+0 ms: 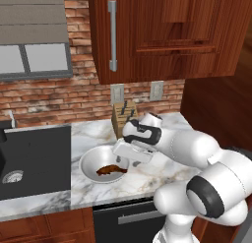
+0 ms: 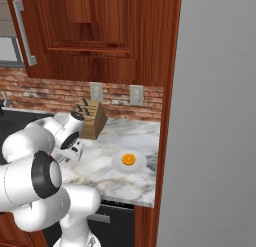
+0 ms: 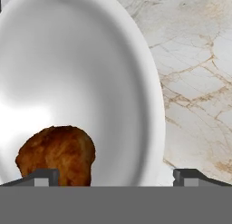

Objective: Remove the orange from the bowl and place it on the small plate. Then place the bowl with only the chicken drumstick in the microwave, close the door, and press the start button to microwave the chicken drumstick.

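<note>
Now, gripper (image 3: 115,175): jaws wide apart, holding nothing, over bowl's right rim.
Bowl (image 1: 91,161): counter (image 1: 147,180), set back from front edge, beside sink (image 1: 34,158).
Drumstick (image 1: 109,170): 1, inside bowl.
Orange (image 2: 128,159): on plate (image 2: 140,166), counter's right end.

No text, label, brand, number or sign can be read anywhere in these views, neither on the cabinets, the wall nor the things on the surface.
</note>
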Available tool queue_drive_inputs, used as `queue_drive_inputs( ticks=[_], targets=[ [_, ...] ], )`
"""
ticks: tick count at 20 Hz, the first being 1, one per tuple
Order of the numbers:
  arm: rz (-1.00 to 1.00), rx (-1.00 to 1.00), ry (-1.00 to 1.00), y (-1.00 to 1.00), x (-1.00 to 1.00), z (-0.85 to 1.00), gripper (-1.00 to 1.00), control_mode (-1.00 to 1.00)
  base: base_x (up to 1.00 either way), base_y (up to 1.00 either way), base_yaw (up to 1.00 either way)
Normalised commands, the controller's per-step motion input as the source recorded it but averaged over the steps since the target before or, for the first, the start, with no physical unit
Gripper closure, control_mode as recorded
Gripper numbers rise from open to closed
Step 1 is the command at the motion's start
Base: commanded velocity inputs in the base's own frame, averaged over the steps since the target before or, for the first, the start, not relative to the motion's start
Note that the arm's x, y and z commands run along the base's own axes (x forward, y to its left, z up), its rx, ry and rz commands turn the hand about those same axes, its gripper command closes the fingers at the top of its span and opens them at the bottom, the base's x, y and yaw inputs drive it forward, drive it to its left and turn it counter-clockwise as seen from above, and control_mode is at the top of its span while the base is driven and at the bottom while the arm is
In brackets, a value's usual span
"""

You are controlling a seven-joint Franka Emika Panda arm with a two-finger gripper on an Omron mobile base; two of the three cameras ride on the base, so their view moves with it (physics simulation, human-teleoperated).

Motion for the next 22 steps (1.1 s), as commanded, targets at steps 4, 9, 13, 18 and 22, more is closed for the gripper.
queue_drive_inputs(
  ticks=[4, 9, 13, 18, 22],
  targets=[
    [0.0, 0.0, -0.04, 0.04, 0.03, -0.14, -1.0, -1.0, 0.0, 0.0, 0.0],
    [0.0, 0.0, -0.03, 0.06, 0.02, -0.12, -1.0, -1.0, 0.0, 0.0, 0.0],
    [0.0, 0.0, 0.0, 0.33, 0.0, -0.12, 1.0, -1.0, 0.0, 0.0, 0.0],
    [0.0, 0.0, 0.02, 0.26, 0.08, -0.17, 1.0, -1.0, 0.0, 0.0, 0.0],
    [0.0, 0.0, 0.07, 0.0, 0.09, -0.17, 1.0, -1.0, 0.0, 0.0, 0.0]
  ],
)
